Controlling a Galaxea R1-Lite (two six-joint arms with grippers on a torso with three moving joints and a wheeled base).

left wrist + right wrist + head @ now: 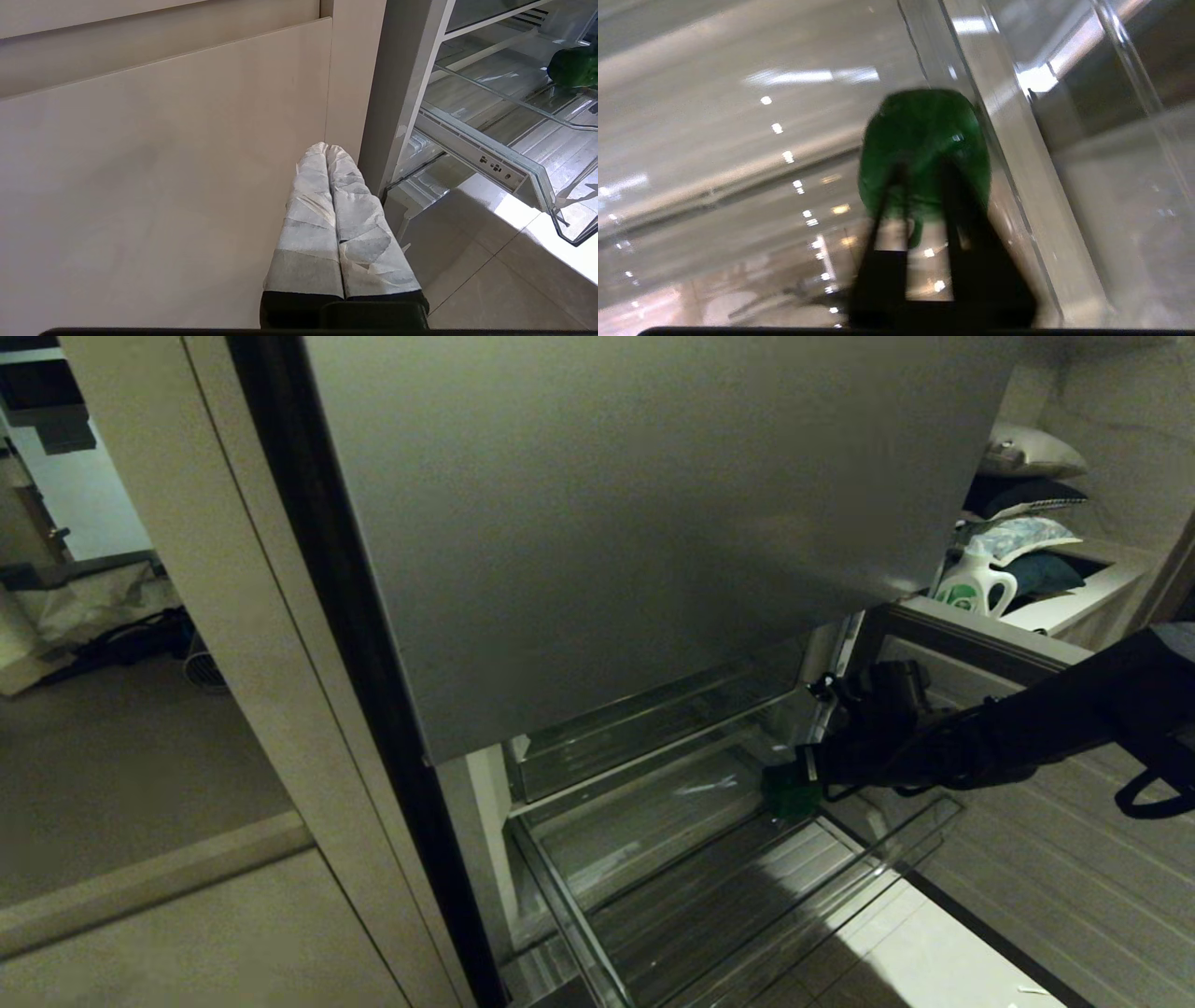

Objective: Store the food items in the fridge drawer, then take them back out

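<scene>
The fridge drawer (569, 915) is pulled out below the grey door, clear plastic with a ribbed floor. A dark green rounded food item (790, 797) is at the drawer's right side, close to its clear wall (1008, 140). My right gripper (801, 773) reaches in from the right, with the green item (924, 135) at its fingertips. The fingers stand apart with a gap between them (922, 170). The left wrist view shows the same green item (574, 67) over the drawer (537, 172). My left gripper (327, 147) hangs parked beside a beige cabinet panel, shut and empty.
The grey fridge door (653, 523) hangs over the drawer's back. A second open fridge front (971, 635) stands behind my right arm. A white-and-green detergent jug (976, 583) and pillows (1027, 453) sit at the far right. Beige cabinet panels (187, 616) line the left.
</scene>
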